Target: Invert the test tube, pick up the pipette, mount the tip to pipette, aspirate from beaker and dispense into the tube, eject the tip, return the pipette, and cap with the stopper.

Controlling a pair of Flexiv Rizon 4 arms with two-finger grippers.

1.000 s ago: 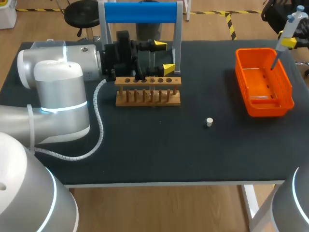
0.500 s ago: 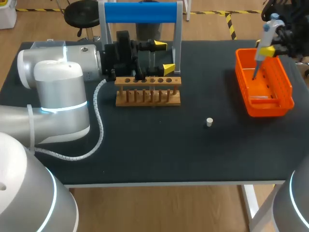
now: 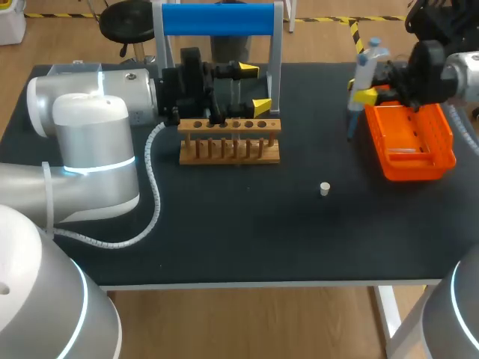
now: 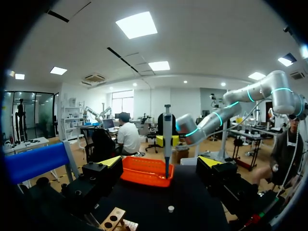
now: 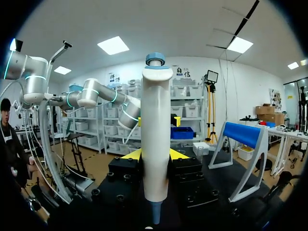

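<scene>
Currently, right jaws clamp the pipette (image 3: 364, 71) upright; left jaws stand wide apart, possibly flanking a barely discernible test tube (image 3: 236, 93).

Head view: a table with a matte black top (image 3: 224, 239) and a white leg (image 3: 385, 314) stands on a light wood floor (image 3: 247, 321). Yellow-and-black hazard tape (image 3: 358, 37) crosses the floor behind it, near a round black stool (image 3: 126, 21).

Left wrist view: a white ceiling carries square light panels (image 4: 136, 25), all lit, and a ceiling air-conditioning unit (image 4: 94, 77). A bright window is set in the far wall; a dark glass partition (image 4: 29, 120) closes one side.

Right wrist view: a white wall (image 5: 231, 82) is lined with metal shelving holding storage bins (image 5: 103, 134). Stacked cardboard boxes (image 5: 263, 113) and a lamp on a stand (image 5: 210, 77) stand against it.
</scene>
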